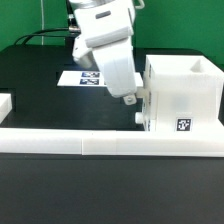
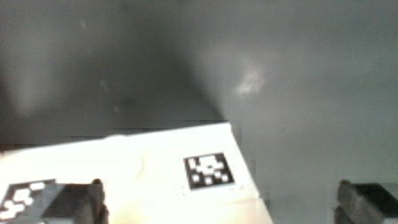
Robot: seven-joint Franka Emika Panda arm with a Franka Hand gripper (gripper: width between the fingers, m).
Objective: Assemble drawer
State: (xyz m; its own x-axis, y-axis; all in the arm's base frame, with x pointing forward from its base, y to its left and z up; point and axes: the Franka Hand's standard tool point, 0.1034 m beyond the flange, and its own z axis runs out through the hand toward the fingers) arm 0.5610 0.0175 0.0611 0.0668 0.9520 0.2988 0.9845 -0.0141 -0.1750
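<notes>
The tall white housing [image 1: 185, 92] stands at the exterior view's right, open on top, with a square tag low on its front. A small knob [image 1: 140, 119] shows at its left face, on what looks like a tray set into it. My gripper [image 1: 130, 99] hangs tilted just left of the housing, close to that face. In the wrist view my gripper [image 2: 224, 205] is open, its dark fingertips [image 2: 80, 200] set wide apart. A white tagged part [image 2: 160, 170] lies between them, untouched. I cannot tell which part it is.
The marker board [image 1: 84, 77] lies on the black table behind my arm. A long low white border bar [image 1: 100, 142] runs along the front. Another bar end [image 1: 5, 103] sits at the exterior view's left. Cables trail at the back left.
</notes>
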